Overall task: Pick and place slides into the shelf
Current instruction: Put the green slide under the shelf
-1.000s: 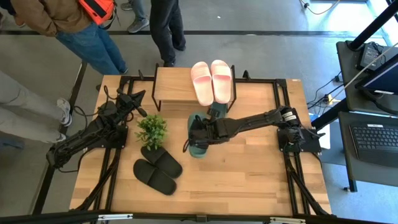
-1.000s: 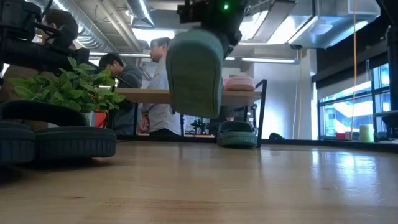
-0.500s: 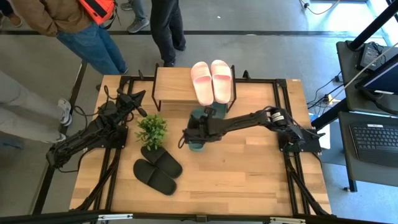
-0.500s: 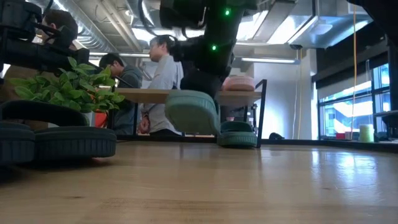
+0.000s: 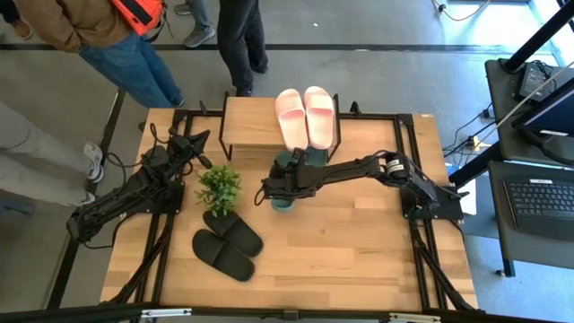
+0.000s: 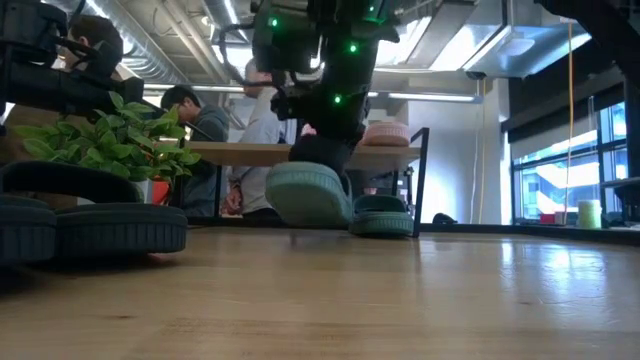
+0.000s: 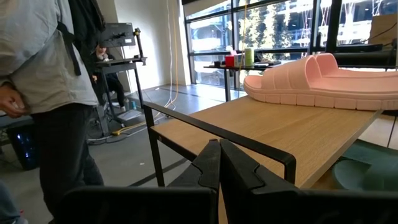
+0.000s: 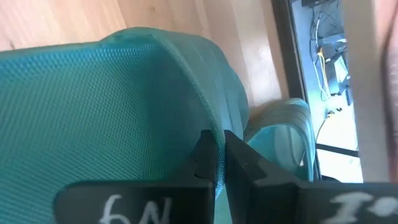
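Sage green slide (image 6: 308, 195) is held clamped in the shut right pincer (image 5: 273, 189) and has been lowered almost onto the worktop (image 5: 359, 242), beside its mate (image 6: 381, 214) under the shelf (image 5: 251, 126). Release is judged near. Left pincer (image 5: 199, 148) is parked shut, empty.

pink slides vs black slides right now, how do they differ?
Place: the pink slides sit on the shelf top; the black slides lie on the table, by the plant.
Pose: pink lie side by side, aligned; black lie skewed, staggered.
Shared: each is a one-strap pair, strap up, neither held by a gripper.
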Action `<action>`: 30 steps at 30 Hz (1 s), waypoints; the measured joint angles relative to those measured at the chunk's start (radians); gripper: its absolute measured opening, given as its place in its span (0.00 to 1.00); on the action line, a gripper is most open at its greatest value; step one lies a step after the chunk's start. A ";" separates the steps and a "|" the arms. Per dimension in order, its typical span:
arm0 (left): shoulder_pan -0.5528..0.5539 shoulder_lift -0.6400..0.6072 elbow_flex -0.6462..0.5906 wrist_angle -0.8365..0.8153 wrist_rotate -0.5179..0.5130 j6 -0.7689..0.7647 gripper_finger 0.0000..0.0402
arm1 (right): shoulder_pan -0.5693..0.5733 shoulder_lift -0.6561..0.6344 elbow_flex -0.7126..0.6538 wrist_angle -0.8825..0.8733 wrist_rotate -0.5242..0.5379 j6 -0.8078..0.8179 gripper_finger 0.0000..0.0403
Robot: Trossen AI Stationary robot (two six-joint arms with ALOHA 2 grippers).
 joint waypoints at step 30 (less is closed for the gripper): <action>0.000 0.000 0.000 0.000 0.000 0.000 0.00 | -0.026 0.030 0.000 -0.008 -0.006 -0.050 0.13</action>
